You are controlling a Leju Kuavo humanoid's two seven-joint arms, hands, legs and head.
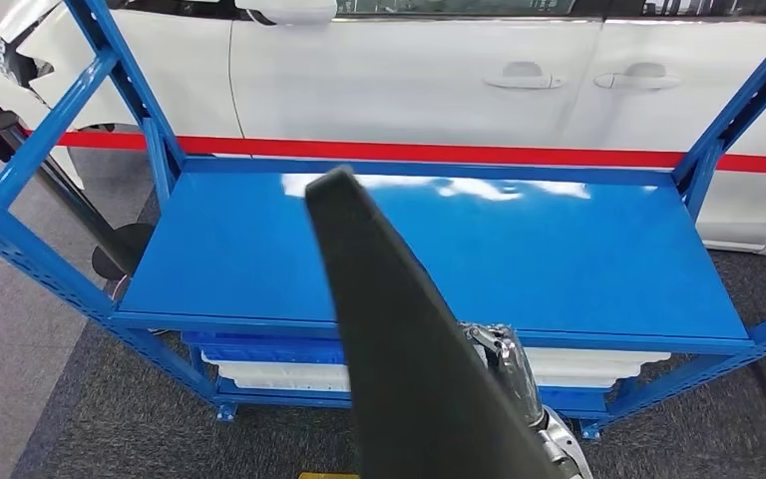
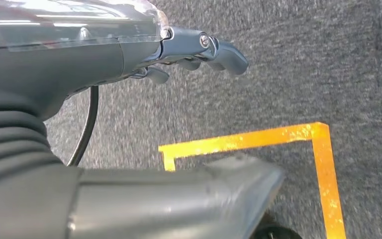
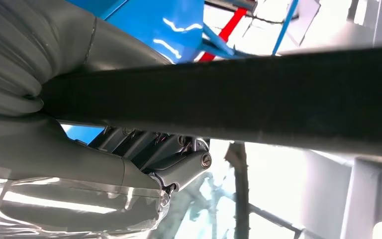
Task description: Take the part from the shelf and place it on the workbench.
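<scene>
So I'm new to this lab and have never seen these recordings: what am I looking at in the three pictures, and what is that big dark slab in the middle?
They show one moment from three cameras on a two-armed walking robot. The head view looks down at a blue shelf in front of a white car. The dark slab is the part the robot carries; it rises in front of the camera. The right wrist view sits behind the right hand, whose fingers lie against that same part, so it seems to hold it. The left wrist view looks at grey carpet with orange floor tape; the left hand hangs there with its fingers curled in, holding nothing.
</scene>
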